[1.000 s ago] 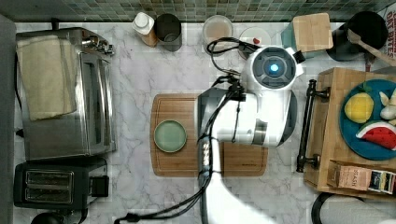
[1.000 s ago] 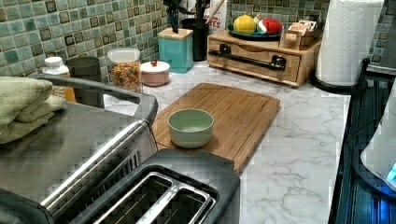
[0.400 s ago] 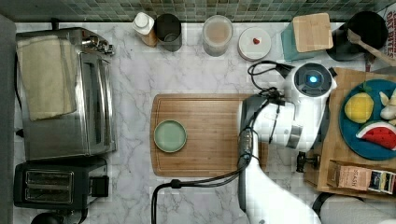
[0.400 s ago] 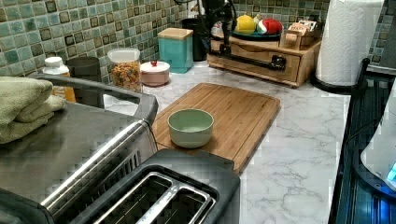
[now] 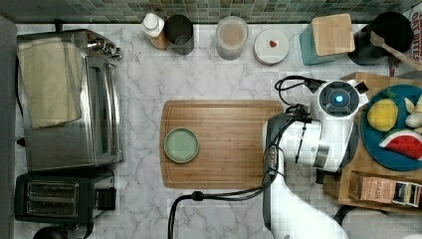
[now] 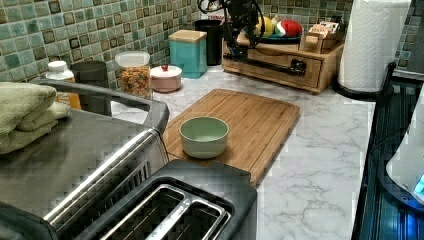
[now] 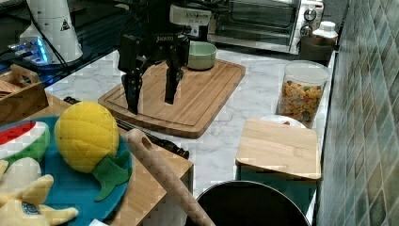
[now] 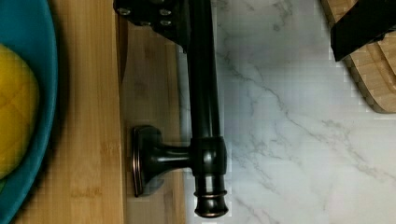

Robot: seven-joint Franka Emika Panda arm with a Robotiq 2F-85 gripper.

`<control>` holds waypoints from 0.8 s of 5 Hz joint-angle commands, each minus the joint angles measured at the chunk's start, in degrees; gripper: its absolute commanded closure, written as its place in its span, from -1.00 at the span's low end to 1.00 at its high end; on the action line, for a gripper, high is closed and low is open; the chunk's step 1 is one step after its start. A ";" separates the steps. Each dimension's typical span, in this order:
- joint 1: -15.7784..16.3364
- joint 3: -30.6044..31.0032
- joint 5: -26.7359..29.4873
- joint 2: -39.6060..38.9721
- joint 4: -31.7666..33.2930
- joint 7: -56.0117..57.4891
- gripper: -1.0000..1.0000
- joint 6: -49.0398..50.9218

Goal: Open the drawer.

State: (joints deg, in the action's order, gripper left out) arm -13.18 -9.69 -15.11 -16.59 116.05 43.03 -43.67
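The drawer [image 6: 280, 71] is a light-wood front in a low box at the counter's end, with a long black bar handle [image 6: 265, 64] across it. It looks closed. My gripper [image 7: 150, 87] hangs open just above the handle [image 7: 150, 136], fingers pointing down. In the wrist view the handle [image 8: 204, 93] runs between the two black fingers [image 8: 364, 23], close to one of them and apart from the other, with the drawer front [image 8: 154, 93] beside it. In the left view the gripper [image 6: 238, 46] sits over the handle's far end. In the top view the arm [image 5: 333, 124] covers the handle.
A blue plate [image 5: 393, 149] of toy fruit and a tea box [image 5: 383, 188] lie on the drawer's box. The cutting board [image 5: 221, 144] holds a green bowl [image 5: 181, 145] away from the arm. A paper towel roll [image 6: 372, 42], teal canister [image 5: 331, 37] and black utensil pot [image 5: 390, 32] stand close by.
The arm swung from over the cutting board toward the top view's right and now sits over the drawer handle. In the left view the gripper has come down in front of the drawer.
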 commanded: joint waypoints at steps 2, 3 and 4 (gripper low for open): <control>-0.43 -1.92 -8.95 -0.28 -1.10 -4.38 -1.00 1.17; -1.38 -2.04 -7.22 -0.38 0.25 -4.11 -1.00 -0.04; -1.26 -3.01 -9.32 1.09 2.55 -6.65 -1.00 -0.66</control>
State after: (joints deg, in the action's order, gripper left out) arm -11.48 -10.65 -25.63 -17.63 116.94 37.49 -44.79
